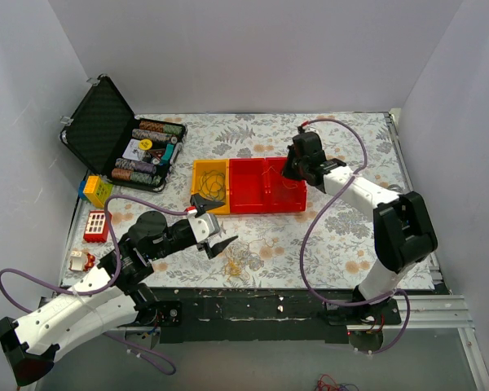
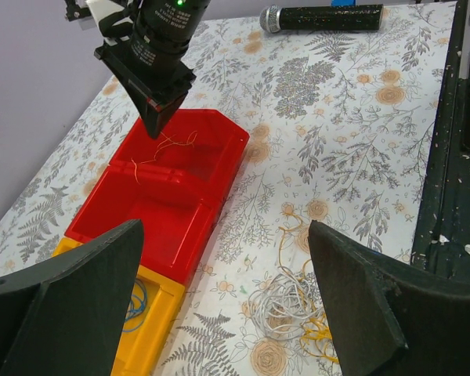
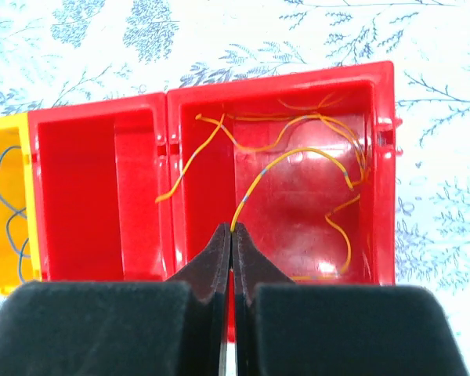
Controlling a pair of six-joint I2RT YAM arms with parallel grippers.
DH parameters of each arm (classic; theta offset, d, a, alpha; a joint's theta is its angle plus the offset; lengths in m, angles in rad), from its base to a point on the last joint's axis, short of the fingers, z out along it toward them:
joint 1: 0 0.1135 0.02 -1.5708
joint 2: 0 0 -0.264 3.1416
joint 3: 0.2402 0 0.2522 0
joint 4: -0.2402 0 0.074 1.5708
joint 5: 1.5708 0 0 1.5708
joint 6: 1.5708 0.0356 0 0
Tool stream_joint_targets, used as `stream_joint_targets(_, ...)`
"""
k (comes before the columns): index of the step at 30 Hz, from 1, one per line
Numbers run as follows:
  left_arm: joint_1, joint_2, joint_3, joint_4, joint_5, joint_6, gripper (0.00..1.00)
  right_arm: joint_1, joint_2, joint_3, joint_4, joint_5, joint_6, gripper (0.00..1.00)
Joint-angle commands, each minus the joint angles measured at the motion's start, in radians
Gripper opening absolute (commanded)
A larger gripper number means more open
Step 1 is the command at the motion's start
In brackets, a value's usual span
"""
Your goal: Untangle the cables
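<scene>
Left tool (image 1: 214, 226) hangs over the near half of the counter (image 1: 350, 236), jaws spread wide, nothing in them. The cable tangle (image 2: 286, 305), white and tan-yellow strands, lies loose on the counter at about the tool's 5 o'clock in the top view, no contact. At 12 o'clock from the tangle is a row of three bins. The yellow bin (image 1: 194, 186) is at the 9 o'clock end with a blue cable (image 2: 137, 301) inside, then the left red bin (image 3: 70, 196), then the right red bin (image 3: 382, 196). Right tool (image 3: 232, 235) is over the right red bin's inside, fingers pressed together, pinching the end of a tan-yellow cable (image 3: 298, 152). That cable arcs across the bin floor among other tan-yellow strands (image 3: 341, 235). Far 10 o'clock corner: open black case (image 1: 106, 122) holding poker chips (image 1: 151, 151).
</scene>
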Motion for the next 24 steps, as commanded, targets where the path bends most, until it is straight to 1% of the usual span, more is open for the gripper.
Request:
stream_joint_targets(1,0.009,-0.008,0.007,-0.011,0.011,-0.004,0.85,-0.006,0.098,0.089,-0.009,-0.006,-0.026,0.01)
stream_joint_targets(8,0.014,-0.006,0.011,-0.014,0.017,-0.007,0.85,-0.004,0.210,0.147,0.001,-0.057,0.001,0.01)
stream_joint_targets(13,0.017,-0.003,0.016,-0.014,0.025,-0.009,0.85,-0.001,0.252,0.179,-0.035,-0.092,0.011,0.02)
stream_joint_targets(14,0.017,-0.003,0.015,-0.013,0.025,-0.009,0.85,-0.001,0.250,0.179,-0.041,-0.098,0.009,0.15)
stream_joint_targets(16,0.017,-0.003,0.016,-0.016,0.025,-0.009,0.85,0.000,0.232,0.176,-0.054,-0.100,0.004,0.31)
stream_joint_targets(21,0.017,-0.005,0.010,-0.016,0.026,-0.009,0.85,-0.001,0.140,0.158,-0.109,-0.083,0.006,0.52)
stream_joint_targets(24,0.017,-0.002,0.010,-0.016,0.028,-0.008,0.85,0.002,0.079,0.126,-0.147,-0.085,0.015,0.56)
